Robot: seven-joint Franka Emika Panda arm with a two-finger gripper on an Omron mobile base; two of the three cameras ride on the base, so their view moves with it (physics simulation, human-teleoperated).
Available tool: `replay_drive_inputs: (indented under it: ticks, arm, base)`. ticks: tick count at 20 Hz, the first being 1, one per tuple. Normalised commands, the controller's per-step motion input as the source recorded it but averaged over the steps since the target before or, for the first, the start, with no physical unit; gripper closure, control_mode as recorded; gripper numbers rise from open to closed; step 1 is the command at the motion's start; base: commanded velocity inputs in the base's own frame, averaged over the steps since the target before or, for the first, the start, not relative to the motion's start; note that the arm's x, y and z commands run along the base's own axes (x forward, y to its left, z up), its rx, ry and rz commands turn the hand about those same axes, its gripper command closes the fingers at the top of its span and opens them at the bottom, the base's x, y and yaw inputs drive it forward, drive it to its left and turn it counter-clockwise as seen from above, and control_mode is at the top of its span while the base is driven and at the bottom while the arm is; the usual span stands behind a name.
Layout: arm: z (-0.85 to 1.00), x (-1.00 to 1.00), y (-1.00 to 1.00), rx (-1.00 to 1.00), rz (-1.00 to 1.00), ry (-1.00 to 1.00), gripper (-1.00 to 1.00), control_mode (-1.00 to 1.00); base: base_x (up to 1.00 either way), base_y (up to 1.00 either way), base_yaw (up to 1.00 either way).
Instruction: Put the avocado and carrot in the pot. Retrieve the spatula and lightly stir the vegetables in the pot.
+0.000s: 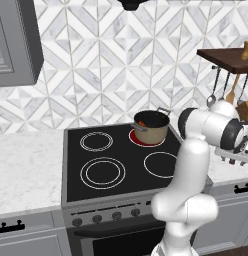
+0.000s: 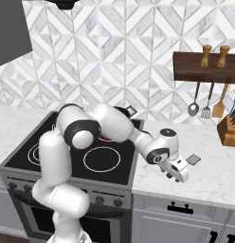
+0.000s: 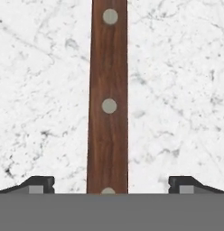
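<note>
At the far left of the left base view a grey cabinet (image 1: pixel 16 40) hung above a white marble counter (image 1: pixel 26 165). Next came the black stove (image 1: pixel 111 160), with knobs (image 1: pixel 96 218) along its front. On its rear right burner, which glowed red, stood the pot (image 1: pixel 152 127), tan with a dark rim. A bit of orange, the carrot (image 1: pixel 141 123), showed inside it near the left wall. The avocado could not be made out in the pot.

Right of the stove the arm (image 1: pixel 206 127) reached out low over the counter (image 2: pixel 209 171). In the right base view the gripper (image 2: pixel 178 173) hung just above the marble, near the stove's right edge. Just beside it, to the right, lay the grey head of the spatula (image 2: pixel 194 159), flat on the counter.

The hand view looked straight down on the reddish-brown, riveted handle of the spatula (image 3: pixel 108 103), which ran up the middle between the two fingertips (image 3: pixel 40 183). The fingers stood spread wide, one on each side of the handle, well clear of it and gripping nothing.

Farther right, a dark wooden shelf (image 2: pixel 204 69) on the tiled wall carried two grinders (image 2: pixel 206 55). Below it hung a ladle (image 2: pixel 194 107), a slotted turner (image 2: pixel 207 109) and a tan wooden utensil (image 2: pixel 219 105). At the far right edge stood a knife block (image 2: pixel 229 128).
</note>
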Motion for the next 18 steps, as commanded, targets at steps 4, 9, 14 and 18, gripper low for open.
replay_drive_inputs:
  ticks: [4, 9, 14, 18]
  arm:
    - [-0.35, 0.21, -0.13, 0.0, 0.07, 0.0, 1.0, -1.0]
    - [-0.32, 0.05, -0.04, -0.02, 0.04, 0.05, 1.0, -1.0]
    - [-0.29, 0.0, -0.08, 0.01, 0.06, 0.17, 1.0, -1.0]
    - [0.12, -0.17, -0.02, 0.0, 0.2, -0.03, 1.0, -1.0]
  base:
    - [0.0, 0.0, 0.0]
    - [0.0, 0.0, 0.0]
    - [0.0, 0.0, 0.0]
    - [0.0, 0.0, 0.0]
